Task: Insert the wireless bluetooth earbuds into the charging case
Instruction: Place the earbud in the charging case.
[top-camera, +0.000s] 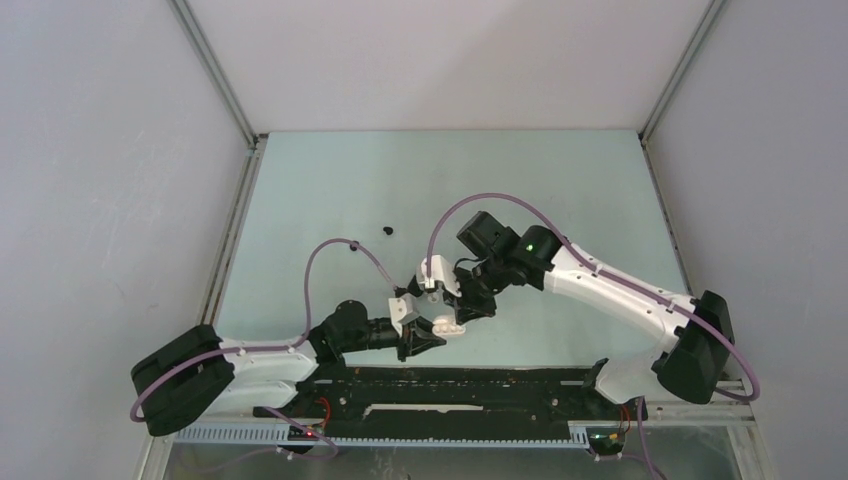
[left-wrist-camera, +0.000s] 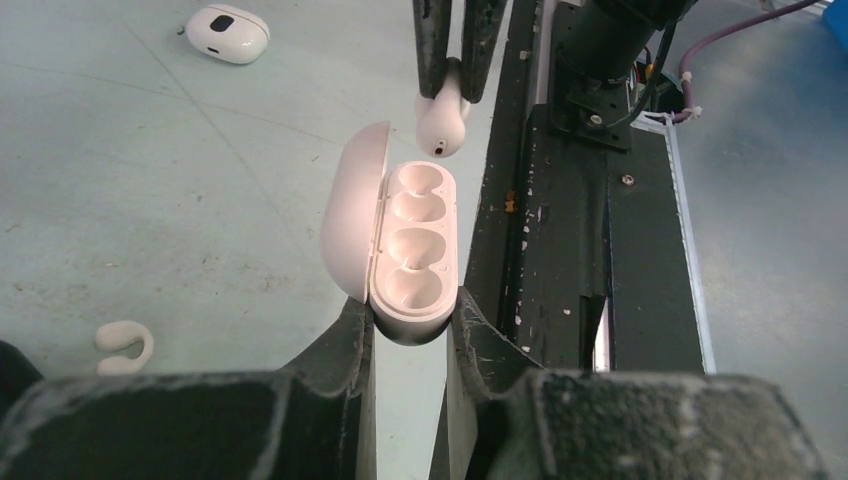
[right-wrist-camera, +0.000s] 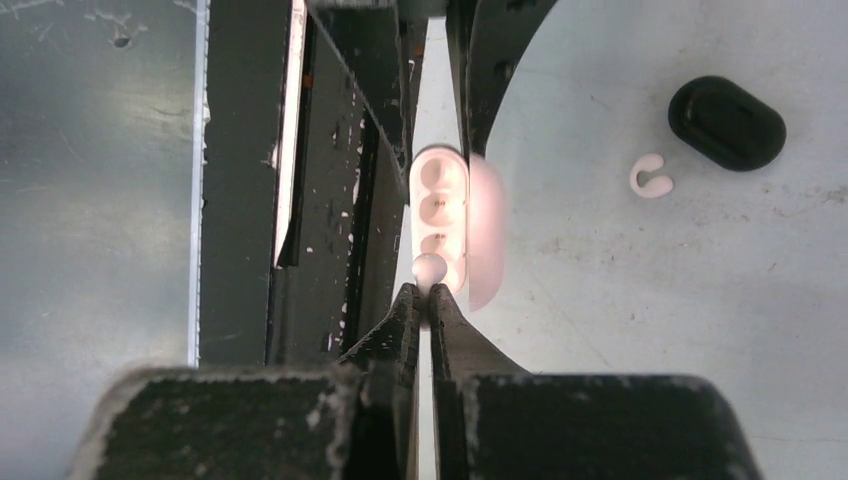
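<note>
My left gripper (left-wrist-camera: 412, 320) is shut on the near end of an open white charging case (left-wrist-camera: 415, 235). Its lid stands open to the left and its wells are empty. My right gripper (right-wrist-camera: 430, 292) is shut on a white earbud (right-wrist-camera: 428, 268) and holds it just above the case's far end (right-wrist-camera: 440, 200). In the left wrist view this earbud (left-wrist-camera: 442, 125) hangs from the right fingers (left-wrist-camera: 436, 50), close to the far well without touching it. In the top view both grippers meet near the front middle, left (top-camera: 432, 335) and right (top-camera: 468, 308).
A loose white C-shaped earbud (left-wrist-camera: 125, 345) lies on the table left of the case; it also shows in the right wrist view (right-wrist-camera: 652, 177). A closed black case (right-wrist-camera: 727, 122) lies beyond it. A closed white case (left-wrist-camera: 228, 33) lies farther off. The black rail (top-camera: 450, 385) runs along the near edge.
</note>
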